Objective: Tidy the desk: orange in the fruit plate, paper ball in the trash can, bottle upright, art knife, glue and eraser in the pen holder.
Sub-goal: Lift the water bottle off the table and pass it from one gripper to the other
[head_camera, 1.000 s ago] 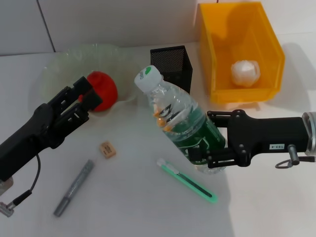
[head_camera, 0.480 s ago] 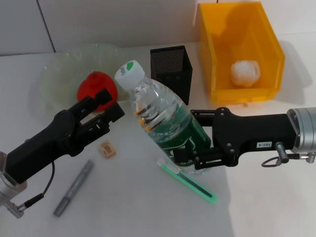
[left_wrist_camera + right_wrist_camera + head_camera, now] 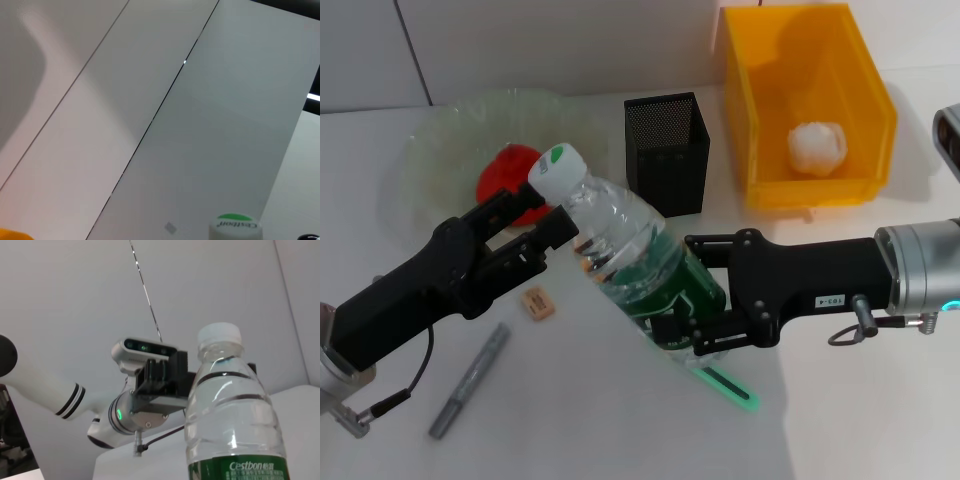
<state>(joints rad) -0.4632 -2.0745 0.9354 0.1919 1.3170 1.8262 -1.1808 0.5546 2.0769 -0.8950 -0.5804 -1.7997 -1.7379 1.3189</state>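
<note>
The art knife lay on the desk. Above it, the right gripper was clenched around the tilted bottle. The left gripper was at the bottle's neck; whether it was grasping could not be told. The pen holder stood beyond.

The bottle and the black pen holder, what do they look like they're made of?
Bottle: clear, glossy plastic by the look, with see-through ribbed walls, a white cap and a green label. Pen holder: probably black metal mesh, matte, with fine perforations across its sides.
</note>
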